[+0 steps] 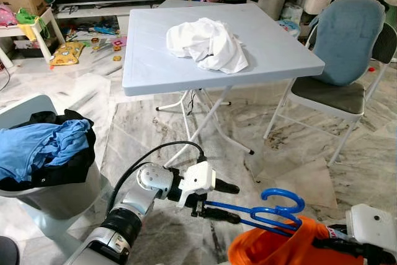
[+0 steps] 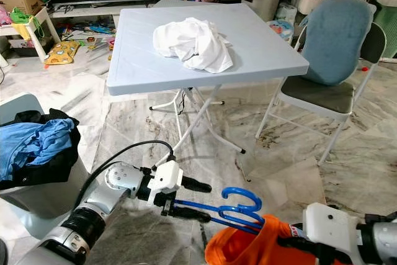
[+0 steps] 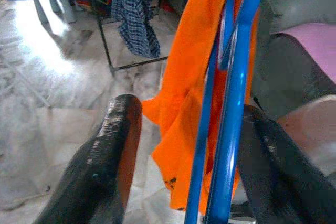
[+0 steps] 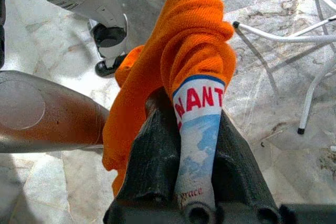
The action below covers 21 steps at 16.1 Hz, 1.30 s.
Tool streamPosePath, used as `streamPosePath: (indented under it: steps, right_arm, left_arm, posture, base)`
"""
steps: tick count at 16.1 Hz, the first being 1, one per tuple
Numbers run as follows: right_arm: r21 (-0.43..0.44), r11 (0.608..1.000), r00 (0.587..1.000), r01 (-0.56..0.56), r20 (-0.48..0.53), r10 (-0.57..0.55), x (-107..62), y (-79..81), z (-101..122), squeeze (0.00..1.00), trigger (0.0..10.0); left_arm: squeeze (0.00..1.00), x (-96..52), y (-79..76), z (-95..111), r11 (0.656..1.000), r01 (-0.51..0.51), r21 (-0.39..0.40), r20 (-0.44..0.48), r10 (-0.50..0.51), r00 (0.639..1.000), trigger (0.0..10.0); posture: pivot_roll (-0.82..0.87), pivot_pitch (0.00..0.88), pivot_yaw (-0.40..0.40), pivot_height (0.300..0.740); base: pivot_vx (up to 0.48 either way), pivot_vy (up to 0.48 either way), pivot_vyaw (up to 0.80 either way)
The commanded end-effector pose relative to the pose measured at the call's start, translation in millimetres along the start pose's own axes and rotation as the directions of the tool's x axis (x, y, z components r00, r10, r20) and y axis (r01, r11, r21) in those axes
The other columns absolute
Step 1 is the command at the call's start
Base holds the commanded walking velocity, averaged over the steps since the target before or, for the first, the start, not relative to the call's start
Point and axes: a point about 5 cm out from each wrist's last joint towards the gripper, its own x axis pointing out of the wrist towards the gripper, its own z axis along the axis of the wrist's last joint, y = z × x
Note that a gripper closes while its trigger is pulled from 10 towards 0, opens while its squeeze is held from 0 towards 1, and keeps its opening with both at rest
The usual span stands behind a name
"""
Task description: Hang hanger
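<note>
A blue plastic hanger point(image 1: 280, 205) hangs low over the marble floor, its hook up and its bars running into an orange garment point(image 1: 273, 247). My left gripper point(image 1: 228, 202) is open around the hanger's thin bars; in the left wrist view the blue hanger point(image 3: 231, 103) passes between the two black fingers point(image 3: 105, 161), close to one of them. My right gripper point(image 4: 191, 124) is shut on the orange garment point(image 4: 194, 30), clamping a fold with a white and blue printed patch. Its white wrist point(image 1: 372, 226) shows at the bottom right.
A light blue folding table point(image 1: 155, 60) with a crumpled white cloth point(image 1: 208, 43) stands ahead, with a blue padded chair point(image 1: 344, 54) to its right. A grey basket point(image 1: 56, 193) of blue and black clothes is at my left. A rack with a plaid shirt point(image 3: 134, 11) is visible beyond the hanger.
</note>
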Motion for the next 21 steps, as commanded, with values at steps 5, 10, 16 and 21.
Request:
streamPosePath:
  steps: [5,10,16,21]
  right_arm:
    - [-0.084,0.996,0.999,0.007,0.053,-0.003,2.9,-8.8,15.1,0.00,10.0]
    - [-0.110,0.993,0.997,0.047,0.072,-0.039,6.1,-18.1,19.0,0.00,10.0]
    - [-0.141,0.986,0.994,0.092,0.079,-0.082,10.0,-25.2,19.5,0.00,10.0]
    - [-0.057,0.994,0.992,0.091,0.091,-0.086,19.6,-28.4,18.6,1.00,10.0]
  left_arm:
    - [0.00,6.6,-0.7,4.5,0.996,0.088,0.006,-0.025,-0.087,0.996,0.0]
    - [0.00,8.7,-0.9,4.5,0.994,0.109,-0.012,-0.031,-0.110,0.993,0.0]
    - [0.00,8.6,-0.6,4.2,0.993,0.115,-0.039,-0.028,-0.117,0.993,0.0]
    - [0.00,10.6,2.5,1.4,0.997,0.018,-0.071,0.009,-0.017,1.000,0.0]
  posture:
    - [-0.05,0.000,0.001,0.740]
    - [-0.04,0.000,-0.003,0.740]
    - [-0.04,0.000,-0.004,0.740]
    - [-0.04,0.000,-0.015,0.740]
  base:
    - [0.000,0.000,0.00]
    - [0.000,0.000,0.00]
    - [0.000,0.000,0.00]
    - [0.000,0.000,0.00]
